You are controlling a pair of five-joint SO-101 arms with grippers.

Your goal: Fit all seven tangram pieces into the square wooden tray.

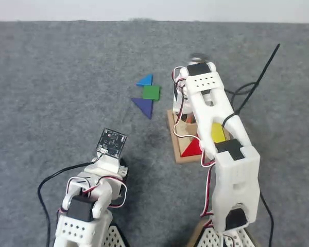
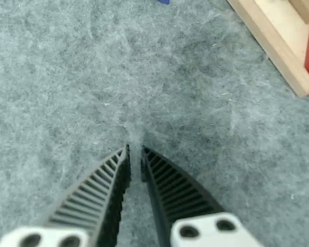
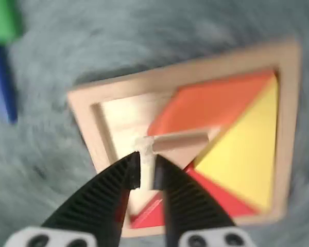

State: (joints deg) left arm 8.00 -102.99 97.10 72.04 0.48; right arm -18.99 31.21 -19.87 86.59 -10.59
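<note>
The square wooden tray [image 3: 82,105] holds an orange piece [image 3: 211,100], a yellow piece [image 3: 247,149] and a red piece [image 3: 216,193]. My right gripper [image 3: 147,165] hovers over the tray's bare corner, nearly shut beside a pale wooden piece [image 3: 177,140]. In the high view the right arm [image 1: 211,103] stretches over the tray [image 1: 181,157]. On the carpet beside it lie a light blue triangle [image 1: 146,80], a green square [image 1: 151,92] and a dark blue triangle [image 1: 143,106]. My left gripper [image 2: 135,153] is shut and holds nothing, low over bare carpet, short of the tray corner [image 2: 293,77].
Grey carpet [image 1: 67,77] covers the whole table, with wide free room to the left and far side. The left arm [image 1: 100,175] sits at the near edge. A black cable [image 1: 262,72] runs off behind the right arm.
</note>
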